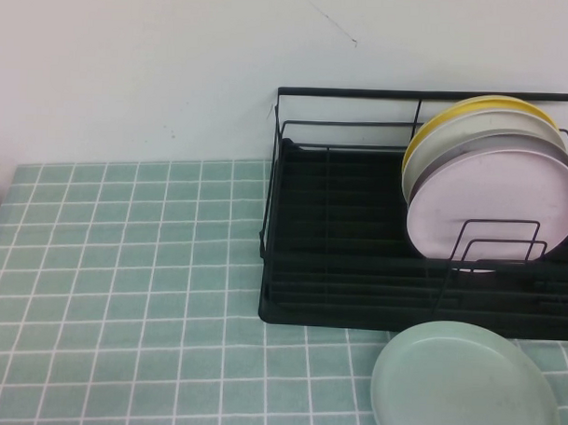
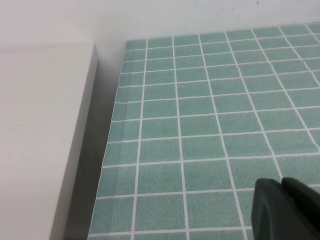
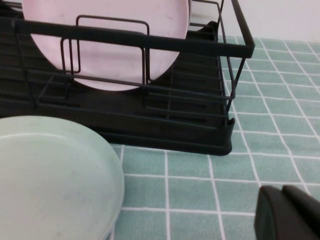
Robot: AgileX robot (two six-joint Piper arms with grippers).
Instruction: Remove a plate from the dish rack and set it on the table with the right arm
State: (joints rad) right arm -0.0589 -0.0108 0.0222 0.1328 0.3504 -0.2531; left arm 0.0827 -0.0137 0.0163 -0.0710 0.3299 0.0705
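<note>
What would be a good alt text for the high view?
A mint-green plate lies flat on the checked table in front of a black dish rack holding upright pink, grey and yellow plates. Neither the left nor right gripper appears here.

High cam looks down at table (image 1: 123,291) and dish rack (image 1: 291,269); right wrist cam sits low, close, sharing rack and plate (image 3: 50,175); left wrist cam: bare cloth only.

Plain white wall (image 1: 158,68) behind, faint cracks; white ledge (image 2: 40,140) alongside the checked cloth, soft even light.
</note>
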